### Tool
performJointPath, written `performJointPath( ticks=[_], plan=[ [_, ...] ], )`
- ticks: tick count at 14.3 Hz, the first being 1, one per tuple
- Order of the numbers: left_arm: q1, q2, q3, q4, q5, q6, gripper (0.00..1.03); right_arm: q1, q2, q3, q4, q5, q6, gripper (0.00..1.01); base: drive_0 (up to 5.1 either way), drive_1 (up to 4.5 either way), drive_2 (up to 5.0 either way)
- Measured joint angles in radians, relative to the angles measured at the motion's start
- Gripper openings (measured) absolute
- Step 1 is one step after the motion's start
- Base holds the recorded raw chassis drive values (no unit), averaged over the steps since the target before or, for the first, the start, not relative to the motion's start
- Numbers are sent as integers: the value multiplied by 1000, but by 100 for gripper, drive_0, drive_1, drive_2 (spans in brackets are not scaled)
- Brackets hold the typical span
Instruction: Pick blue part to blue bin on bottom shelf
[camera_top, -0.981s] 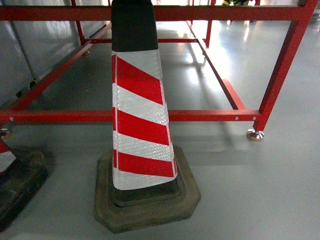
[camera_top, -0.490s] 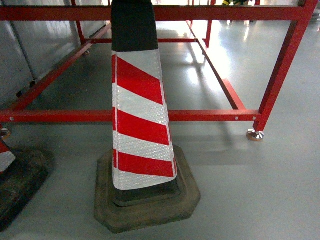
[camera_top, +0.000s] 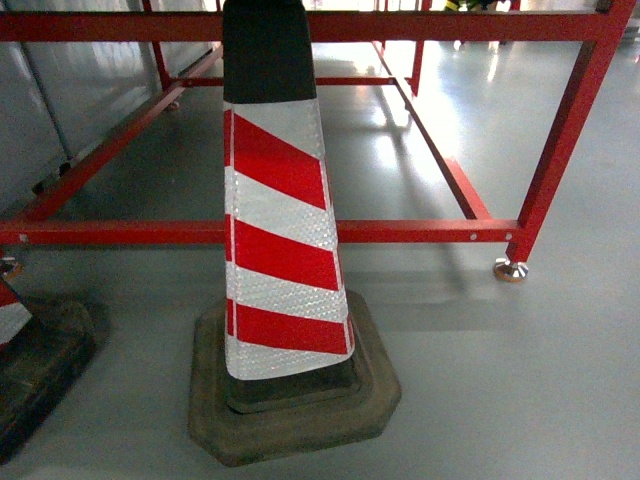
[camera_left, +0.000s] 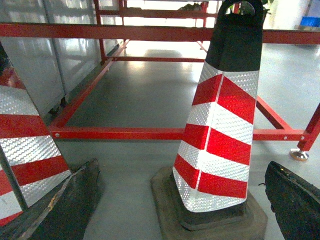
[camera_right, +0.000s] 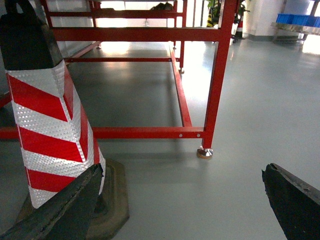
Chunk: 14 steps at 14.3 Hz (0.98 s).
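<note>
The blue part is out of view in every frame. I cannot tell whether the blue bin or the bottom shelf shows; only some distant blue crates (camera_right: 299, 19) stand on a steel surface at the far right. My left gripper (camera_left: 182, 167) is open, its dark fingers (camera_left: 70, 200) spread wide with nothing between them but floor and a cone behind. My right gripper (camera_right: 182, 170) is open too, its fingers (camera_right: 292, 200) wide apart over bare grey floor. Neither gripper shows in the head view.
A red-and-white striped traffic cone (camera_top: 280, 230) on a heavy dark base stands directly ahead. A second cone (camera_left: 25, 150) stands to its left. Behind them runs a low red steel frame (camera_top: 400, 231) with a metal foot (camera_top: 511, 269). Grey floor spreads to the right.
The head view has not changed. Nothing has moved.
</note>
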Motion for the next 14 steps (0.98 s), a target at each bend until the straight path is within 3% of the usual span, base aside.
performJointPath(
  ticks=[14],
  plan=[
    [0,0,0,-2,0,1,98,0,0,0,1,0,-1,98,0,0,0]
  ],
)
